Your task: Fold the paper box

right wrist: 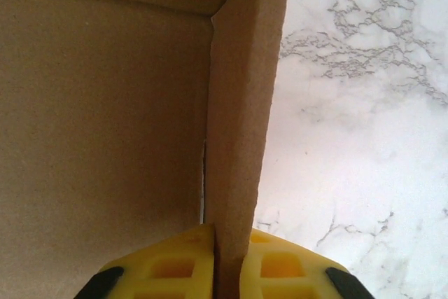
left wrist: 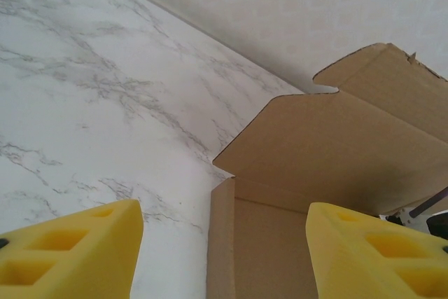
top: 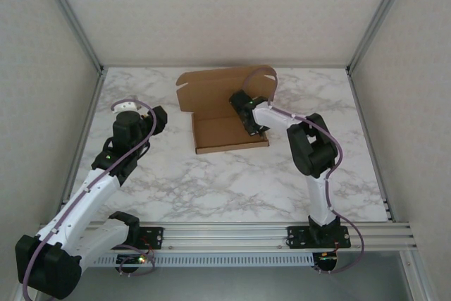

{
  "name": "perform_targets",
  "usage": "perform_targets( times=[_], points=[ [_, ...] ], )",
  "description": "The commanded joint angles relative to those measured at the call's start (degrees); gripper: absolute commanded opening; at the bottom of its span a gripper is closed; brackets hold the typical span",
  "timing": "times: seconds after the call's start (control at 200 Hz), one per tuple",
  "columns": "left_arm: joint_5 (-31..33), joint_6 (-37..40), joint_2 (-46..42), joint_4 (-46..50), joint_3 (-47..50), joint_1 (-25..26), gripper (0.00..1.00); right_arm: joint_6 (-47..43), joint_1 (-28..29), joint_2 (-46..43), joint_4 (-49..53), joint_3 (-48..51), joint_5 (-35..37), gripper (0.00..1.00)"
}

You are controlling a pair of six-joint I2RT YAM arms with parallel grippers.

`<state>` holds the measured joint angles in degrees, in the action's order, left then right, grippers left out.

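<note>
Marble-patterned table (top: 211, 188) carried the paper box (top: 222, 130) toward its far middle, with the base flat and the back panel raised behind it. At the box's right side, your right gripper (right wrist: 225, 243) was clamped on the upright right wall, one yellow finger inside and one outside (the wall ran straight up between them). Off the box's left side, your left gripper (left wrist: 224, 243) hung with its fingers wide apart, holding nothing and facing the left wall. To do this step well, I judged you should pinch near the crease, hold that wall square to the base, and bring the left gripper in to steady the opposite wall.
</note>
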<state>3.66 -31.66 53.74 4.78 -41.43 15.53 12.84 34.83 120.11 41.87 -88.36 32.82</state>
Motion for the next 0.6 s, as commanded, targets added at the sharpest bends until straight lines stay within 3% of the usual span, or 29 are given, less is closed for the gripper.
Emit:
perform_targets(
  times=[0.0,0.12,0.24,0.421,0.591],
  points=[
    [-0.3,0.9,0.4,-1.5,0.7,-0.3,0.63,0.2,0.0,-1.3,2.2,1.2,-1.3,0.20],
    [-0.5,1.4,1.6,-0.1,0.2,-0.2,0.63,2.7,-0.9,-7.4,-2.6,5.6,-11.5,0.36],
    [-2.5,0.6,4.8,1.3,-0.3,-0.1,0.58,5.7,-1.6,-13.0,-7.8,11.6,-20.7,0.46],
    [-6.2,-0.2,14.1,1.6,-1.5,0.8,0.53,9.1,-2.3,-21.7,-12.6,19.1,-23.0,0.62],
    [-6.2,0.9,24.9,2.8,-6.6,3.6,0.56,10.3,-3.7,-24.9,-15.4,22.7,-23.2,0.63]
  ],
)
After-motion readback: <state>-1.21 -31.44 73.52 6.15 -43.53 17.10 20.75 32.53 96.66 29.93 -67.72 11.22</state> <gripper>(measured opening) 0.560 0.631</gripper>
